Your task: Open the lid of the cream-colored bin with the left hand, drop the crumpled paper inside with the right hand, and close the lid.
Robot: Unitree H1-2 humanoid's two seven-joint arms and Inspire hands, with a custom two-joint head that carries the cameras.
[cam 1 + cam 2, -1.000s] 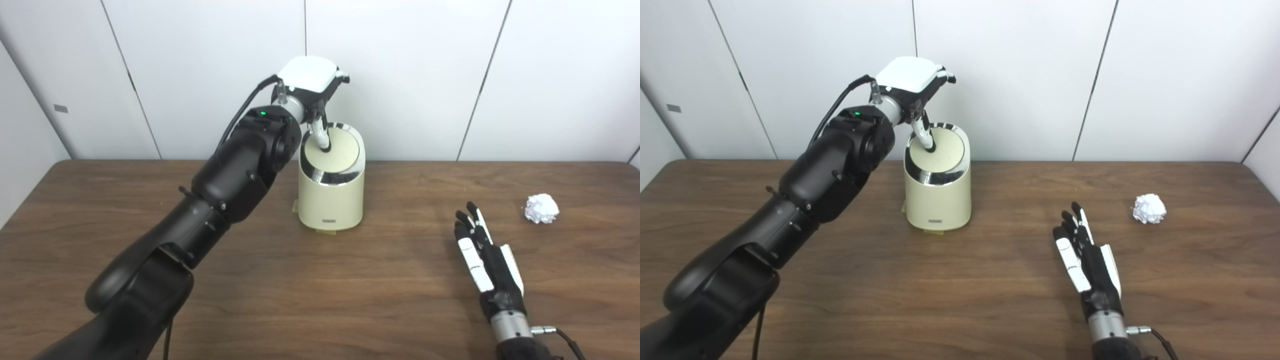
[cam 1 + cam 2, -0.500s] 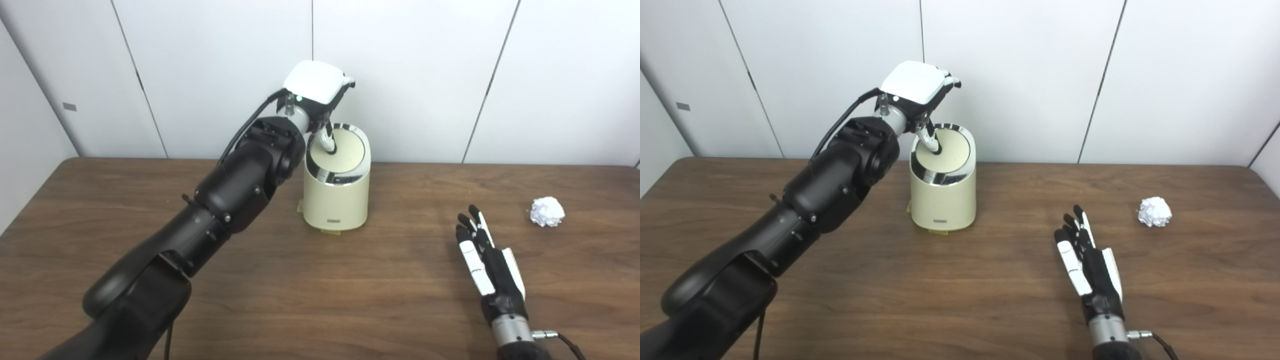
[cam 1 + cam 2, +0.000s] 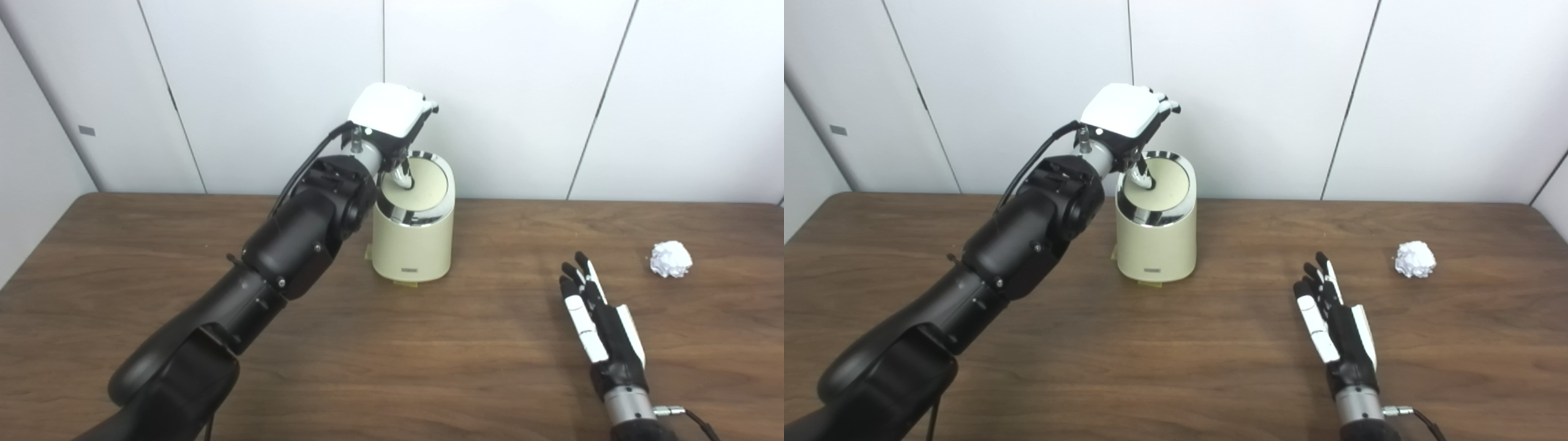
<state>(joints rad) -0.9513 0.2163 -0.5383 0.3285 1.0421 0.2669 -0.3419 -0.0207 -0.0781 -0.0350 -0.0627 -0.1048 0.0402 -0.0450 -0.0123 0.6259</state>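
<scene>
Cream-colored bin (image 3: 413,242): we log it upright on the brown counter (image 3: 392,367), toward the back near the white wall panels (image 3: 508,92), left of centre. Its round lid (image 3: 422,184), ringed in chrome, slopes toward the front and is shut as far as we can see.

Left robot hand (image 3: 392,119): we note it poised over the bin's top, white back plate uppermost, fingers stretched out to the right. One digit (image 3: 401,174) reaches down and touches the lid near its middle. It grips nothing.

Crumpled paper (image 3: 670,259): a white ball, we record it lying on the counter at the far right, well apart from the bin.

Right robot hand (image 3: 597,318): we list it low over the counter at front right, fingers straight and pointing away, empty, near the paper but not touching it.
</scene>
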